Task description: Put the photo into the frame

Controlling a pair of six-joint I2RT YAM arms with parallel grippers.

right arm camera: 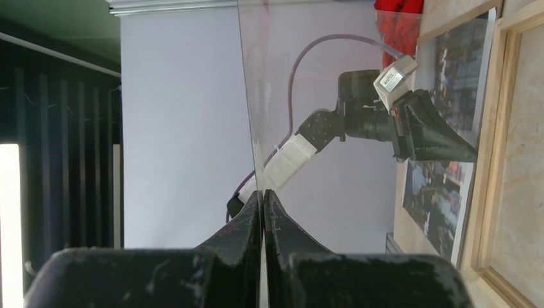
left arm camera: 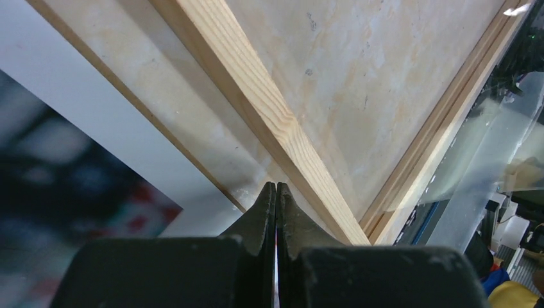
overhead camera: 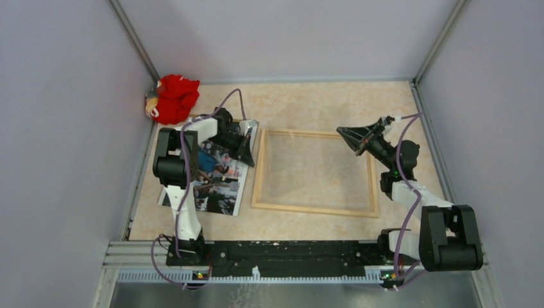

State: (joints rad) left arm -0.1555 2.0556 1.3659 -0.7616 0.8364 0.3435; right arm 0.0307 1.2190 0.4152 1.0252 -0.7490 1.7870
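As we look down from above, pale lilac-grey walls (overhead camera: pixel 289 32) box in three sides; between them lies a beige, marble-patterned table (overhead camera: pixel 301 106), matt and lightly veined; a black and silver rail (overhead camera: pixel 289 253) runs along its 6 o'clock edge; dead centre, the frame (overhead camera: pixel 312 210) lies flat, light wood all round, table showing through; at its 9 o'clock, just beside the frame's left side, the photo (overhead camera: pixel 221 192) lies face up, partly under the left arm, so not in the frame yet; a clear pane (right arm camera: pixel 308 77) is held up over the frame, see-through with a faint glare; up in the 11 o'clock corner, a red cloth bundle (overhead camera: pixel 174 97) sits against the wall; now the left gripper (left arm camera: pixel 276 186), fingers pressed together with nothing between them, tips over the strip of table between the photo's white border and the frame; and the right gripper (right arm camera: pixel 262 192), near the frame's 1 o'clock corner, fingers closed on the pane's edge.
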